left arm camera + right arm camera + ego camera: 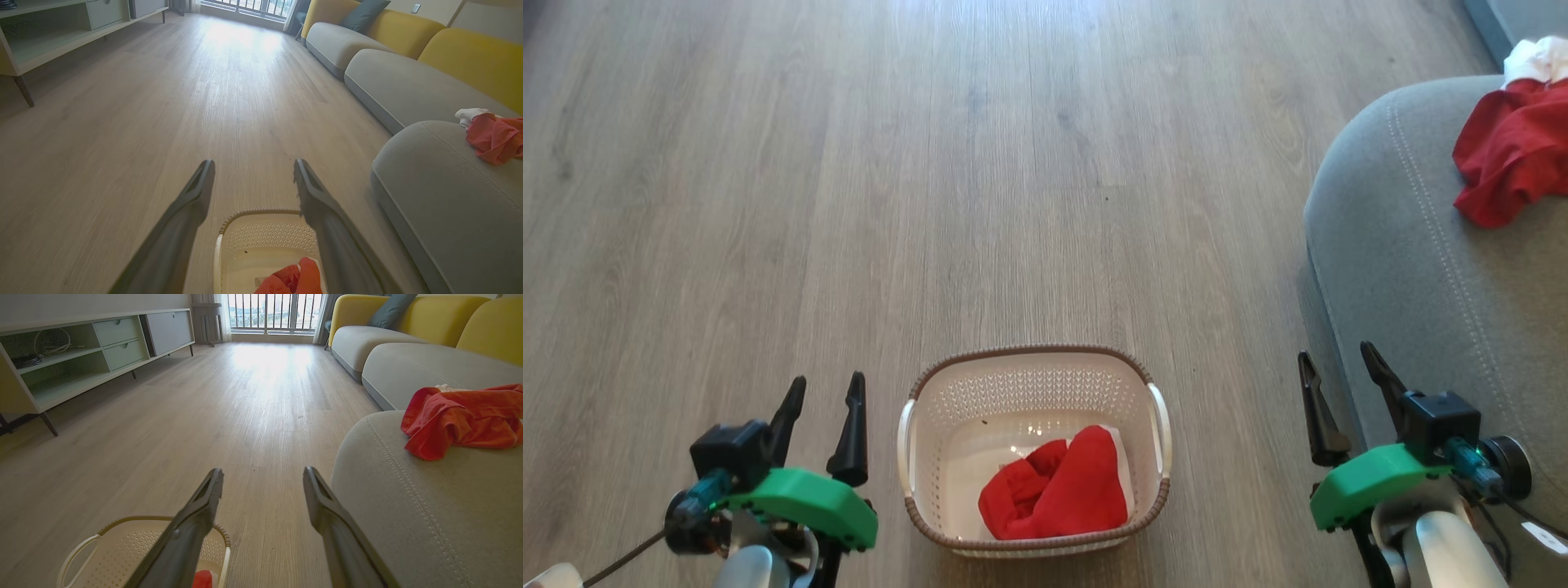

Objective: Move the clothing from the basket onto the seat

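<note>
The cream basket (947, 425) stands on the wooden floor between my two grippers, and a crumpled red garment (1058, 490) lies in its near right part. On the grey seat (1405, 245) at the right rests another red garment (1511, 151), with a white one (1535, 59) just behind it. My left gripper (827, 388) hangs open to the left of the basket, holding nothing. My right gripper (1339, 363) is open too, over the seat's front edge. The basket (265, 237) and seat (449, 196) also show in the left wrist view, and the seat's red garment (461, 416) in the right wrist view.
Bare wooden floor (931, 163) stretches ahead and to the left. More grey sofa cushions with yellow backs (408, 330) run along the right wall. A low pale cabinet on thin legs (81, 355) lines the left wall. A window with railings (273, 312) closes the far end.
</note>
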`<state>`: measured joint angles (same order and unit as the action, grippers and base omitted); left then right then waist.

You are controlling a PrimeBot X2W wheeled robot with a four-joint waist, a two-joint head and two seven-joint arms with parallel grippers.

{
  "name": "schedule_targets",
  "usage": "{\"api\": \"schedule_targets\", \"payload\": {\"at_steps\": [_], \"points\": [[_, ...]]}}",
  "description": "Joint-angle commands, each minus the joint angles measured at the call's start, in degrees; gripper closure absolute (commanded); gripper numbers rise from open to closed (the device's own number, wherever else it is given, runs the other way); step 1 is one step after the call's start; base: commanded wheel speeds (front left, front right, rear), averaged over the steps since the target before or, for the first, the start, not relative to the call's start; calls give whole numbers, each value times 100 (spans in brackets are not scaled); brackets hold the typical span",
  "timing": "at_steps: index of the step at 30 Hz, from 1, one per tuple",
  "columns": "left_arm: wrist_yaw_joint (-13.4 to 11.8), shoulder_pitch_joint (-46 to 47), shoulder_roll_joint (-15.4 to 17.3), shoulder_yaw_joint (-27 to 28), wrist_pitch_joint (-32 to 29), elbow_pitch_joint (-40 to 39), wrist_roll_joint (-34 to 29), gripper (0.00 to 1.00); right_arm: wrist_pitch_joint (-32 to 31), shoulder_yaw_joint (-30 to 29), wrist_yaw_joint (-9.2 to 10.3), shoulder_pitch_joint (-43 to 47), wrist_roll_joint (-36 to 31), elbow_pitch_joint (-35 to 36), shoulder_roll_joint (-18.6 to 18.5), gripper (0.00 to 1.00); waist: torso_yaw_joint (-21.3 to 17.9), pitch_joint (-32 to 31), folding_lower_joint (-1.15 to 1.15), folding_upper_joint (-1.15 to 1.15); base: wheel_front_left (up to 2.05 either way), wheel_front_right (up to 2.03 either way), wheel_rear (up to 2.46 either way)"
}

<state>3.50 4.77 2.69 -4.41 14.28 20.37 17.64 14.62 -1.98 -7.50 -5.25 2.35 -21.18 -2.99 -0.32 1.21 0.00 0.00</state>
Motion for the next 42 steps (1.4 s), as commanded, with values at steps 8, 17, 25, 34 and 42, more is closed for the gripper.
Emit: {"api": "schedule_targets", "payload": {"at_steps": [8, 17, 25, 34, 42], "points": [[-32, 303, 19, 98, 72, -222, 12, 0, 38, 78, 1, -319, 65, 292, 11, 0, -48, 303, 0, 0, 0, 0, 0], [-53, 701, 19, -42, 72, -325, -44, 0, 38, -6, 1, -686, 152, 495, 11, 0, -152, 1240, 0, 0, 0, 0, 0], [-90, 1522, 19, -257, 72, -521, -183, 0, 38, -148, 1, -1358, 226, 962, 12, 0, -252, 2842, 0, 0, 0, 0, 0], [-11, 3023, 19, -846, 71, -389, -667, 0, 38, -296, 1, -2403, 424, 1501, 12, 0, -449, 4685, 0, 0, 0, 0, 0], [84, 4259, 19, -1960, -944, 373, -836, 0, 38, -297, 1, -2789, 494, 1581, 12, 0, -597, 5250, 0, 0, 0, 0, 0]]}}
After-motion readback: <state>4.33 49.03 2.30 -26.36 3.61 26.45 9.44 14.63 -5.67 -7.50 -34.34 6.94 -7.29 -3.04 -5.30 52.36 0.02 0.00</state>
